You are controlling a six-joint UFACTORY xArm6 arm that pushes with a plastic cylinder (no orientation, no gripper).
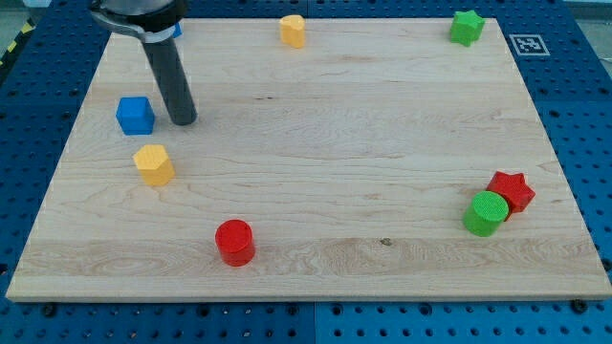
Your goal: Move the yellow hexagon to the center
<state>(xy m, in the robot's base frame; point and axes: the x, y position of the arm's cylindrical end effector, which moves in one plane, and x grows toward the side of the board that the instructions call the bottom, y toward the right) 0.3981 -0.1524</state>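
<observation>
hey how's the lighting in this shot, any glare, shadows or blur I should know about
Camera view: even, soft lighting, no glare on the wooden board; blocks cast only faint short shadows, as beneath the red cylinder and the yellow hexagon; focus is sharp down to my tip, beside the blue cube; the arm's top is cropped.

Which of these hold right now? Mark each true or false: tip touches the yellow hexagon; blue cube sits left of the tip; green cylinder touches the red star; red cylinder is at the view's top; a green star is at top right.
1. My tip touches the yellow hexagon: false, it stands apart, above and right of it.
2. The blue cube sits left of the tip: true.
3. The green cylinder touches the red star: true.
4. The red cylinder is at the view's top: false, near the bottom.
5. A green star is at top right: true.
</observation>
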